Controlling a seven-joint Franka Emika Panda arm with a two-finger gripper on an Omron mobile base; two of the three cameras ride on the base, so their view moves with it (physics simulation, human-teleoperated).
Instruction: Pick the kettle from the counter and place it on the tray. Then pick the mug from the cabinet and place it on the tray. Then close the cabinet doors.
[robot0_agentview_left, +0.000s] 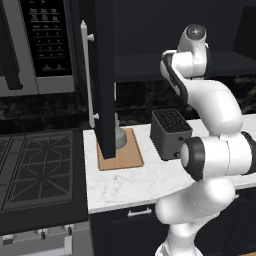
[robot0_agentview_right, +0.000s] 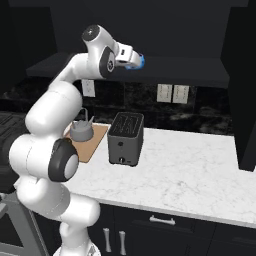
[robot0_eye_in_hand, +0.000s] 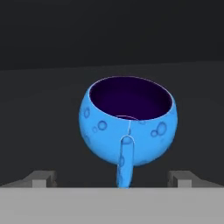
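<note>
Pincer (robot0_eye_in_hand: 112, 177) standing wide, empty, facing mug (robot0_eye_in_hand: 128, 129) on cabinet shelf (robot0_eye_in_hand: 43, 131). Mug sitting dead ahead, centred between tips, handle pointing back toward pincer. Kettle (robot0_agentview_right: 81, 129) resting on tray (robot0_agentview_right: 90, 142) on surface (robot0_agentview_right: 185, 165).

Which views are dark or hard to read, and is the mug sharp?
Hand view: mug sharp, evenly lit against a dim cabinet shelf. Right base view: cabinet interior nearly black, detail lost. Left base view: slightly soft; marble counter bright.
</note>
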